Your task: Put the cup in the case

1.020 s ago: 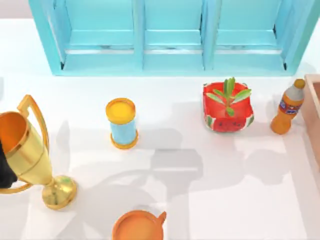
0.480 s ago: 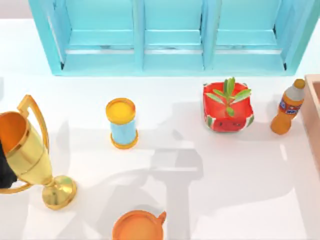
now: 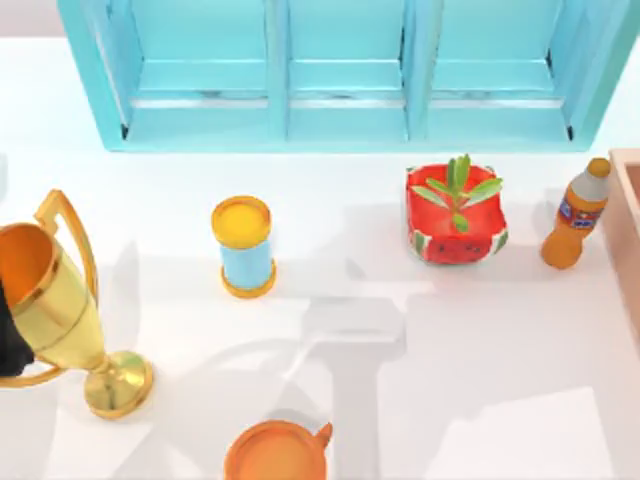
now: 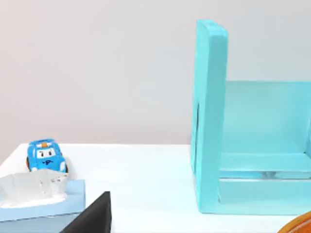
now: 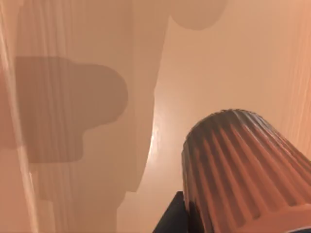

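White tabletop [image 3: 480, 340] spread beneath a large turquoise cabinet [image 3: 340, 75] that stood along its far edge. Using the cabinet as landmark: in front of its right end sat a watermelon-patterned planter [image 3: 456, 225] holding a green succulent, and an orange bottle [image 3: 574, 214] stood further right, just beside the tan-pink edge of the case [image 3: 628, 230]. Before the cabinet's left half stood a yellow-topped blue can [image 3: 244, 246]; a gold trophy [image 3: 62, 305] and an orange mug [image 3: 277, 452] lay well forward. The left wrist view showed a blue toy car [image 4: 45, 155] left of the cabinet's side wall. The right wrist view showed the ribbed reddish-brown cup [image 5: 243, 170] close against the camera, over the case's pale interior. I could not tell how the fingers of either arm stood.
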Controlling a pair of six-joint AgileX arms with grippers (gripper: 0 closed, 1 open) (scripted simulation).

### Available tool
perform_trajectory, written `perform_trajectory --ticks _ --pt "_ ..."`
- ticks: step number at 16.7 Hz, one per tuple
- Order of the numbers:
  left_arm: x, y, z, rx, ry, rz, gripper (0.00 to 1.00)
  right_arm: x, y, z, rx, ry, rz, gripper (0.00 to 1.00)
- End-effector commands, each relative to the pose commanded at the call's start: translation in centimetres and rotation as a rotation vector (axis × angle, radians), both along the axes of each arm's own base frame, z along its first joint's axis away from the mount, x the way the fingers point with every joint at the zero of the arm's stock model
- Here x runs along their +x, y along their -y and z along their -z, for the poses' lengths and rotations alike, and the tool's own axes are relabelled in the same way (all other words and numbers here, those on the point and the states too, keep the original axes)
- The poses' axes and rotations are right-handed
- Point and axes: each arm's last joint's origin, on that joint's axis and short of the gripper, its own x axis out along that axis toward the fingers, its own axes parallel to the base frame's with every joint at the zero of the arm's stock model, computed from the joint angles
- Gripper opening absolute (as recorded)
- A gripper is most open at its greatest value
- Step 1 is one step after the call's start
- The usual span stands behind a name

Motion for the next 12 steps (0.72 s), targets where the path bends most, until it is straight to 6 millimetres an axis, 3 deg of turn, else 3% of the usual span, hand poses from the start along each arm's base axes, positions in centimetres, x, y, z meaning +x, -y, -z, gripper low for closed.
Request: perform_trajectory --ticks 3,8,12 --pt "0.0 0.0 0.0 0.000 0.000 0.000 1.00 -0.1 0.1 2.5 0.000 -0.005 -0.002 0.00" --pt "0.0 0.0 0.0 0.000 0.000 0.000 1.00 -0.2 0.1 2.9 0.000 -0.004 -0.002 0.00" --pt "0.0 0.0 0.0 0.000 0.000 0.000 1.00 -0.2 0.1 2.9 0.000 -0.004 -0.002 0.30"
